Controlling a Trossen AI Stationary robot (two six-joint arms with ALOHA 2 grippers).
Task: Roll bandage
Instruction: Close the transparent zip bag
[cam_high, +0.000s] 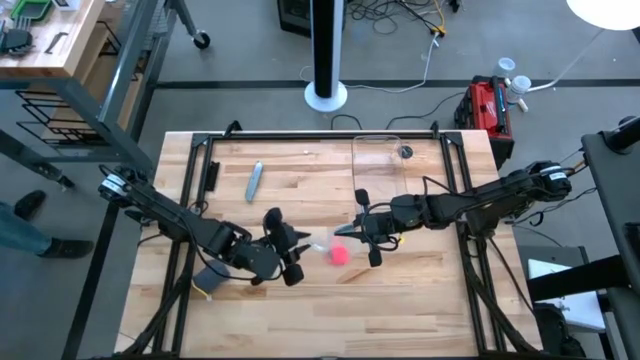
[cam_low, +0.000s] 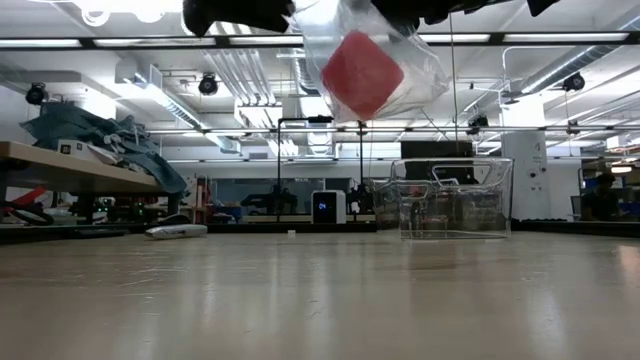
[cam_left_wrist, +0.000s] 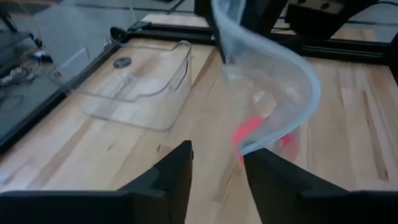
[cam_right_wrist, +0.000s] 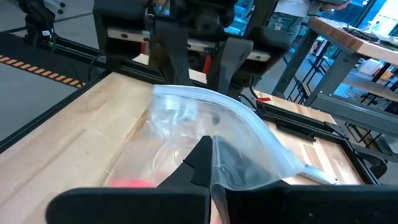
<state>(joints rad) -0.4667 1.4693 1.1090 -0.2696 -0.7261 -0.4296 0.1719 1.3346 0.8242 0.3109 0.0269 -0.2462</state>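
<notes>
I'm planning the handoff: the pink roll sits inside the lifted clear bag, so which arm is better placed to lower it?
Probably the right. Its gripper is shut on the bag holding the bandage, whereas the left gripper looks open beside the bag's rim.

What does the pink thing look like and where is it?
The bandage is a small, compact pink-red roll of soft-looking fabric. It sits inside a clear plastic bag that the right gripper holds up in the air above the table, with the left gripper open beside the bag's rim.
</notes>
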